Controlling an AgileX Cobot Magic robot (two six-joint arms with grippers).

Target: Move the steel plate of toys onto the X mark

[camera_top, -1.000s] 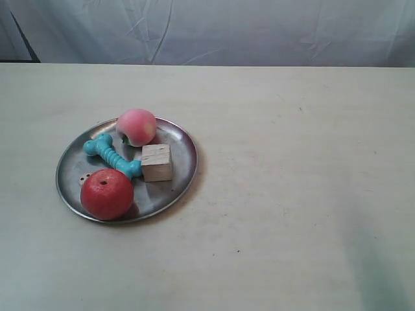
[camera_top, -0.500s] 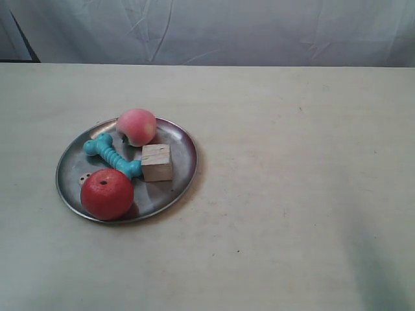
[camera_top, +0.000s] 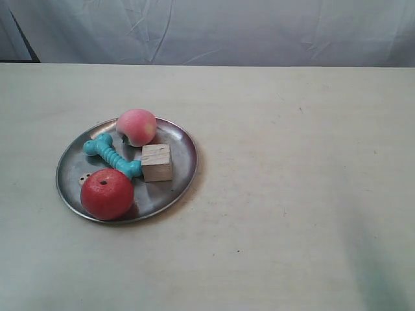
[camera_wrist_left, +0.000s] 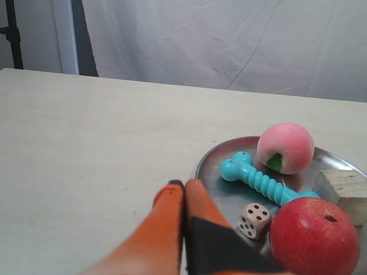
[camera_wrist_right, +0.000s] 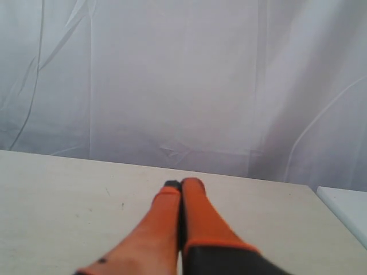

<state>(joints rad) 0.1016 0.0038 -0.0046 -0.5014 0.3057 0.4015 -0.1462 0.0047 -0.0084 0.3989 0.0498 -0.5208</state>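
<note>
The steel plate (camera_top: 185, 148) lies on the table toward the exterior view's left. It holds a pink peach (camera_top: 137, 126), a turquoise bone (camera_top: 111, 155), a wooden cube (camera_top: 157, 162) and a red apple (camera_top: 107, 193). My left gripper (camera_wrist_left: 183, 184) is shut with nothing in it, its tips high over the table, short of the plate. In that wrist view the bone (camera_wrist_left: 258, 180), peach (camera_wrist_left: 285, 147), apple (camera_wrist_left: 314, 236) and cube (camera_wrist_left: 344, 192) lie to the right. My right gripper (camera_wrist_right: 181, 183) is shut over bare table. I cannot make out the X mark. Neither gripper shows in the exterior view.
A small white die (camera_wrist_left: 254, 220) with black dots also sits on the plate, between bone and apple. A pale cloth backdrop (camera_top: 207, 29) hangs behind the table's far edge. Faint dark specks (camera_wrist_right: 107, 192) dot the tabletop near the right gripper.
</note>
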